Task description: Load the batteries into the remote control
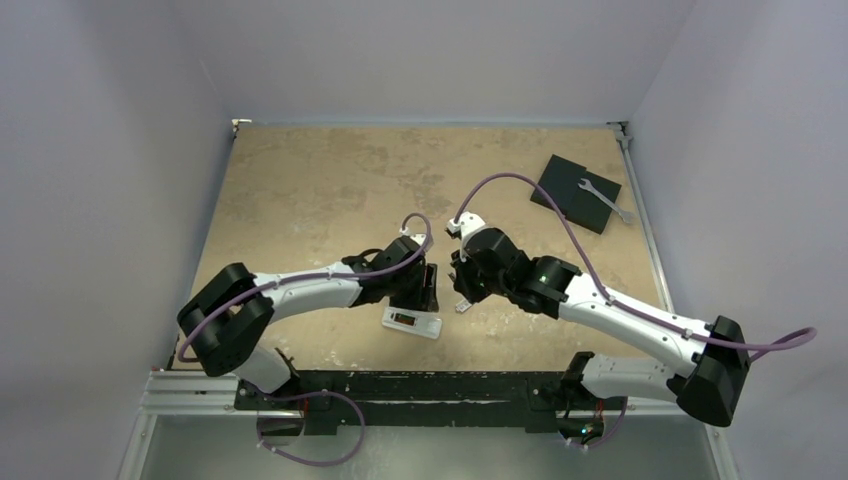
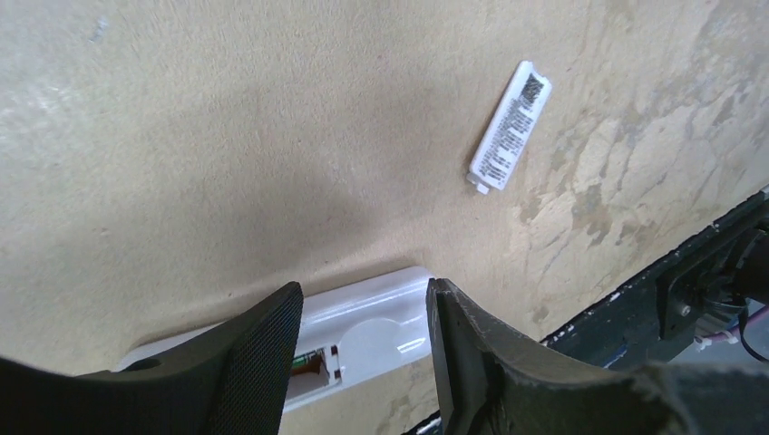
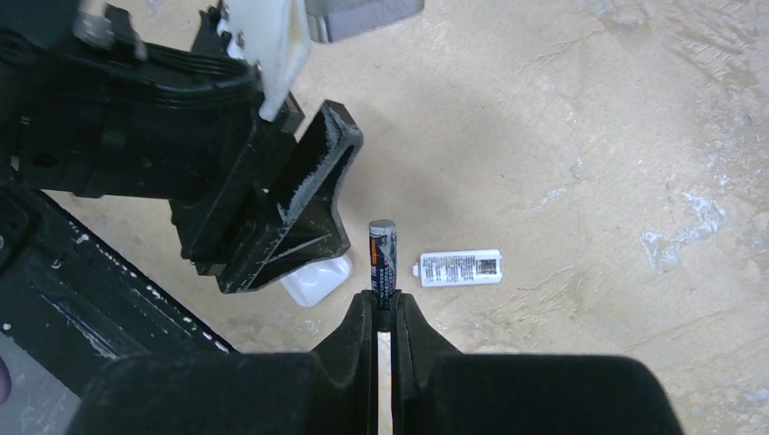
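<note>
The white remote control [image 1: 412, 322] lies back up near the table's front edge, its battery bay open. In the left wrist view the remote [image 2: 385, 317] lies under my open left gripper [image 2: 363, 299], and a green and orange bit, perhaps a battery [image 2: 306, 362], shows in the bay, half hidden by a finger. My left gripper [image 1: 427, 287] hovers just above the remote. My right gripper [image 3: 384, 304] is shut on a dark slim battery [image 3: 382, 256] that sticks out past the fingertips. It holds the battery above the table beside the remote's corner [image 3: 317, 279]. In the top view my right gripper [image 1: 462, 287] faces the left one.
The white battery cover [image 3: 458, 268] lies label up on the table right of the remote; it also shows in the left wrist view [image 2: 511, 127] and the top view [image 1: 463, 306]. A black flat pad [image 1: 572, 192] with a silver wrench [image 1: 605, 200] lies far right. The black base rail [image 1: 420, 385] runs along the near edge.
</note>
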